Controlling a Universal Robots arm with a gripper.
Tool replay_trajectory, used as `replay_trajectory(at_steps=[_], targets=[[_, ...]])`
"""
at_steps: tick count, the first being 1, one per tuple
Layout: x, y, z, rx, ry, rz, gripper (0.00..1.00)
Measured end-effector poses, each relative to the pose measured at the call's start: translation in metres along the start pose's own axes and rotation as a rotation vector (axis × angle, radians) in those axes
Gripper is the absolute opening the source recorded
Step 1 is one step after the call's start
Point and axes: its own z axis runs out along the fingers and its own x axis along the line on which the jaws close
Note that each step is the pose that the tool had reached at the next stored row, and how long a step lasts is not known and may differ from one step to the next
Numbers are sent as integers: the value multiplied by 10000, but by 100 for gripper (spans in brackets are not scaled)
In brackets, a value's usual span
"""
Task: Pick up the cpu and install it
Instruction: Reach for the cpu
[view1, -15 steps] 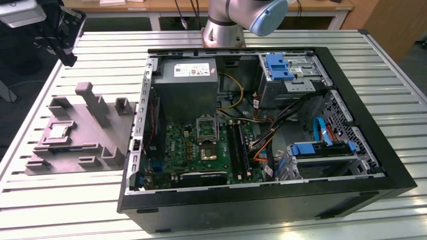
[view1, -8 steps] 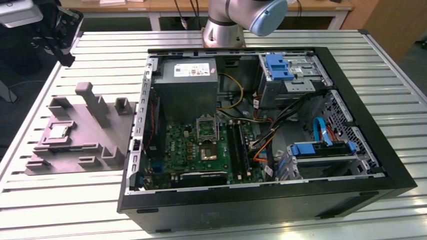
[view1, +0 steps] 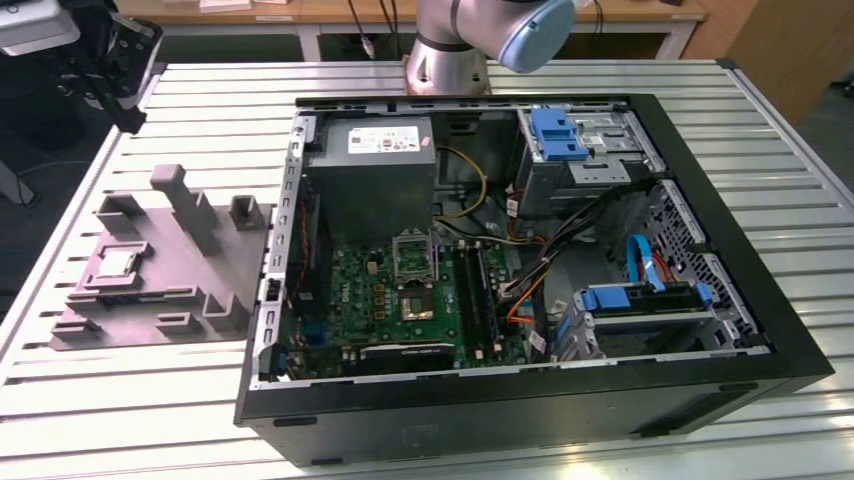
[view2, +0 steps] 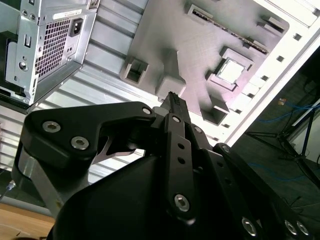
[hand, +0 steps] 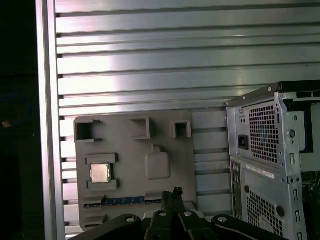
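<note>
The cpu (view1: 118, 262) is a small silvery square lying flat in a recess of the grey moulded tray (view1: 160, 300), at the exterior view's left on the slatted table. Both wrist views show the cpu (view2: 231, 71) (hand: 100, 173) in its tray (view2: 200, 35) (hand: 130, 145). My gripper (view2: 172, 97) (hand: 175, 192) hangs well above the tray, apart from the chip, its black fingers shut with nothing between them. The open computer case (view1: 534, 250) holds the green motherboard (view1: 380, 310) with its socket (view1: 416, 300).
The tray carries several raised blocks (view1: 180, 195). The case's power supply (view1: 374, 175), drive cages (view1: 587, 150) and loose cables (view1: 561, 240) crowd the space around the board. The case's perforated rear wall (hand: 265, 150) stands beside the tray. The arm's base (view1: 454, 40) stands behind the case.
</note>
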Motion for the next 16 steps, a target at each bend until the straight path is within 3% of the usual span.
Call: replay_trajectory(at_steps=[16], targets=[[75, -6, 0, 0, 0, 0, 11]])
